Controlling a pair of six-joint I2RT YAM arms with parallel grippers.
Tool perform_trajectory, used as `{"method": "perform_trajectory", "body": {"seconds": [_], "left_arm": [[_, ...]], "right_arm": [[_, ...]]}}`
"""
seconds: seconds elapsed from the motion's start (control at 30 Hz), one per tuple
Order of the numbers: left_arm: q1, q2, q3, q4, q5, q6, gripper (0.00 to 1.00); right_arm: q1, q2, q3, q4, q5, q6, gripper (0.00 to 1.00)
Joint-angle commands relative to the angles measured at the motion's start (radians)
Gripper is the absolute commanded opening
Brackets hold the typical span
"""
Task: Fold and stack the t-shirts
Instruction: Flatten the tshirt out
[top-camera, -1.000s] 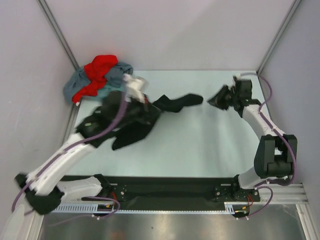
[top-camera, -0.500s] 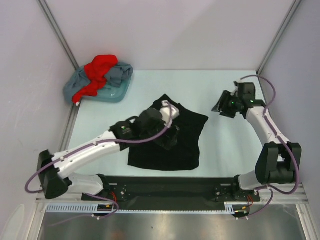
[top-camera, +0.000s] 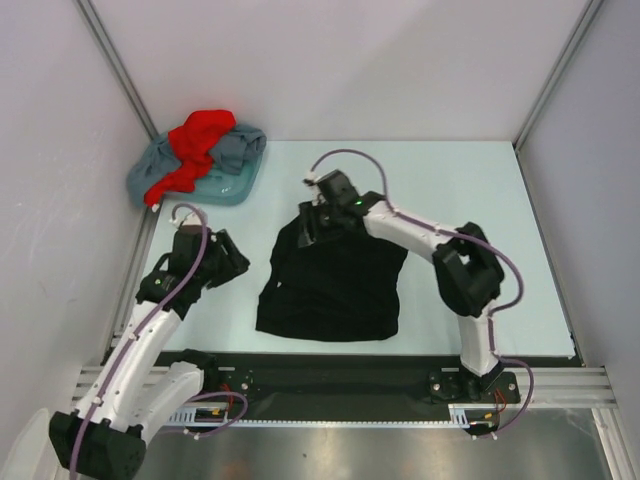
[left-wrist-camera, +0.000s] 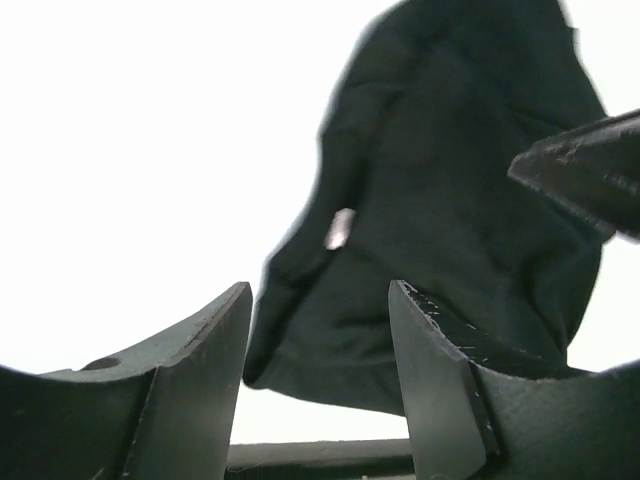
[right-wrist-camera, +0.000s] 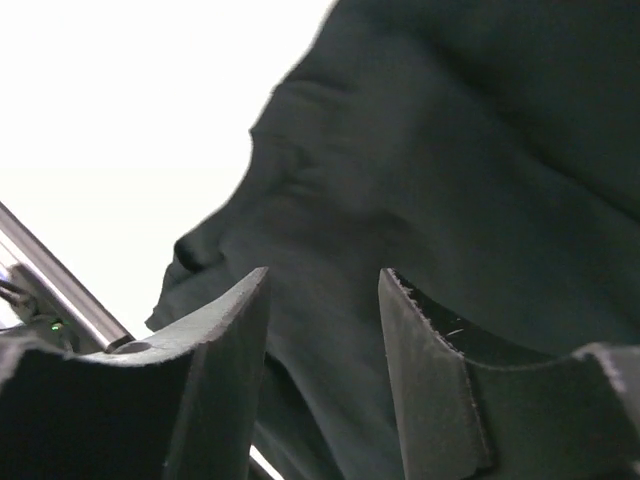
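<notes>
Nearest the camera, a black mounting rail (top-camera: 330, 372) carries both arm bases along the near edge of the pale mint table (top-camera: 470, 190). The left end effector (left-wrist-camera: 320, 300) hangs low over the bare table, to the left of the shirt and apart from it. Its fingers are spread with nothing between them.

The black cotton t-shirt (top-camera: 335, 290) lies mostly flat at the table's middle. Its long axis runs near to far. A wide, straight edge faces the bases, and a narrower, rumpled end points to the far wall. A small pale mark (left-wrist-camera: 340, 228) shows on the cloth.

The right end effector (right-wrist-camera: 323, 285) sits over that far end with its fingers apart, black cloth filling the gap behind them.

In the far left corner, a crumpled bright red t-shirt (top-camera: 198, 140) lies on a bunched grey-blue t-shirt (top-camera: 238, 165). Plain grey walls with metal corner posts (top-camera: 120, 70) close the space in.
</notes>
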Motion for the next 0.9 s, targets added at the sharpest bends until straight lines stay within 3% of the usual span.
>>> {"method": "perform_trajectory", "body": {"seconds": [0.0,0.23,0.37,0.47,0.53,0.57,0.6,0.63,0.77,0.87], "left_arm": [[0.119,-0.043,-0.055,-0.080,0.096,-0.106,0.63],[0.168,-0.132,-0.108,-0.136,0.145,-0.100,0.63],[0.170,-0.178,-0.136,-0.153,0.159,-0.100,0.64],[0.168,-0.181,-0.142,-0.159,0.162,-0.099,0.64],[0.170,-0.176,-0.139,-0.159,0.165,-0.094,0.64],[0.170,-0.170,-0.134,-0.157,0.164,-0.092,0.64],[0.170,-0.160,-0.131,-0.153,0.162,-0.091,0.64],[0.170,-0.155,-0.122,-0.150,0.159,-0.086,0.64],[0.170,-0.140,-0.107,-0.125,0.153,-0.074,0.65],[0.170,-0.129,-0.122,-0.101,0.150,-0.068,0.65]], "right_arm": [[0.110,0.108,0.131,-0.013,0.078,-0.048,0.54],[0.248,0.298,0.330,-0.176,0.308,-0.185,0.64],[0.281,0.352,0.378,-0.211,0.409,-0.230,0.64],[0.284,0.360,0.385,-0.234,0.455,-0.214,0.54],[0.285,0.358,0.382,-0.232,0.469,-0.219,0.40],[0.284,0.355,0.382,-0.232,0.475,-0.222,0.32],[0.284,0.352,0.387,-0.243,0.485,-0.220,0.11],[0.284,0.345,0.391,-0.252,0.501,-0.219,0.01],[0.262,0.245,0.364,-0.312,0.596,-0.191,0.00],[0.212,0.069,0.277,-0.340,0.630,-0.167,0.00]]}}
